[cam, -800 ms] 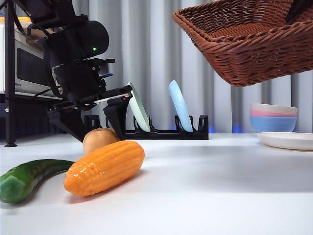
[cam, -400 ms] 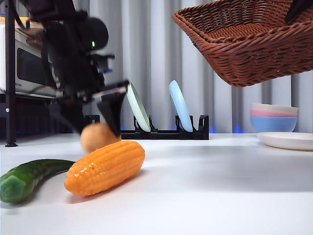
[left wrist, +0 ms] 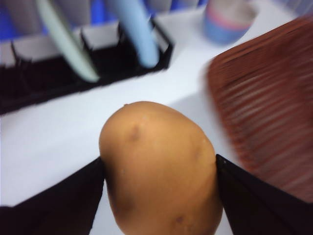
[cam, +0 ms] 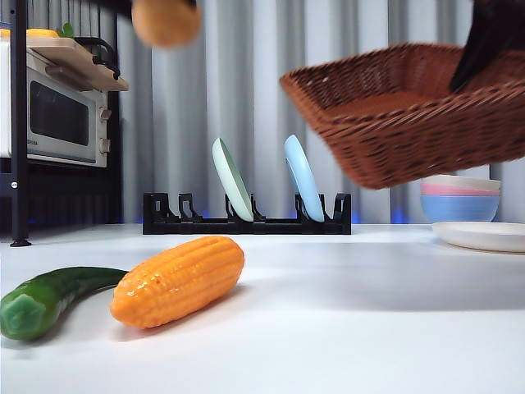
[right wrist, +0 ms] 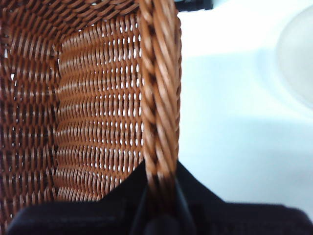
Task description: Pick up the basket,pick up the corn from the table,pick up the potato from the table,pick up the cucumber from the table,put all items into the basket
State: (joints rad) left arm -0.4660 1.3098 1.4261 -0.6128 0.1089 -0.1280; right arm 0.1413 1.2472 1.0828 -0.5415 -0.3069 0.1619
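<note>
Your left gripper (left wrist: 159, 169) has its jaws clamped on the potato (left wrist: 159, 169), high above the counter (cam: 369, 328). Your right gripper (right wrist: 159, 196) pinches the braided rim of the basket (cam: 410, 115), tilted in mid-air. Below, the corn (cam: 178, 279) and cucumber (cam: 45, 297) lie touching on the counter, with bare surface beside them.

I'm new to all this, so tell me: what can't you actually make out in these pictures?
- Potato: front view cuts it at the top edge, blurred; the left hand holding it is out of frame there.
- Basket: front view's right edge cuts it off; its floor is partly hidden.
- Right hand: its tips blur against the rim.
- Cucumber: the corn hides its far end.
</note>
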